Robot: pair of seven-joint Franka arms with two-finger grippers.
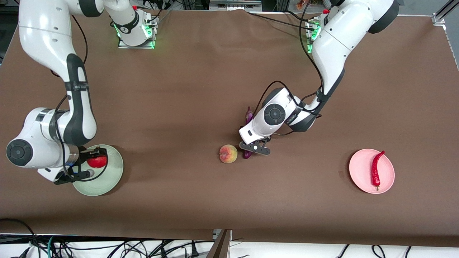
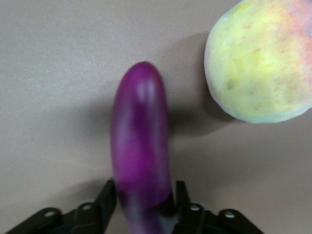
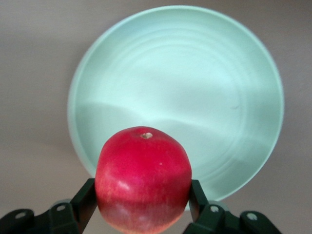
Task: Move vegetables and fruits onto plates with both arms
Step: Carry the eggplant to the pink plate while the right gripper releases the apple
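Over the green plate [image 1: 111,179], the right end effector [image 3: 141,204] pinches the red fruit [image 3: 143,178]; mid-bench, the left end effector [image 2: 144,204] clamps the eggplant [image 2: 140,146] beside the peach [image 1: 228,153].

Landmark: peach [image 1: 228,153], mid-table. Eggplant [image 1: 247,153] just beside it, toward left arm's end. Plate [image 1: 362,168] bearing chili pepper [image 1: 376,169] well past that. Second plate [image 1: 107,179] toward right arm's end.

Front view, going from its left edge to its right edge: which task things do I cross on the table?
Green plate with red fruit held over it → peach → eggplant → pink plate carrying the chili pepper.
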